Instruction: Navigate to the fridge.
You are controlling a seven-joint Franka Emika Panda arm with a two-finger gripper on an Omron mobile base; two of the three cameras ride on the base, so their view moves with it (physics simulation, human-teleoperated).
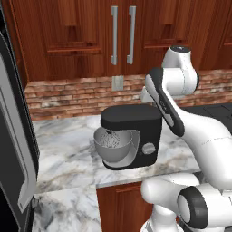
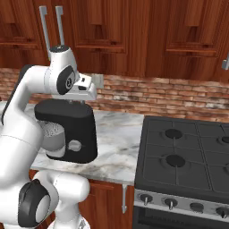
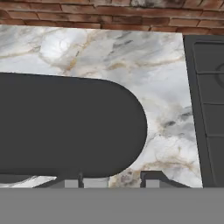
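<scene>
A tall grey appliance face with a black edge rises along the far left of the left base view; this is the fridge [image 1: 12, 136], and just a slanted strip of it shows. My gripper [image 2: 87, 95] hangs over the marble counter, right above a black stand mixer [image 2: 67, 132]. In the hand view the two fingertips [image 3: 72, 180] stand apart with nothing between them, and the gripper [image 3: 111, 179] is open over the mixer's dark top [image 3: 65, 124].
The mixer [image 1: 131, 136] with its metal bowl [image 1: 112, 147] stands on the marble counter [image 1: 68, 154]. A black stove [image 2: 188, 165] with knobs sits to the counter's right. Brick backsplash and wooden cabinets with grey bar handles [image 1: 122, 34] close the back.
</scene>
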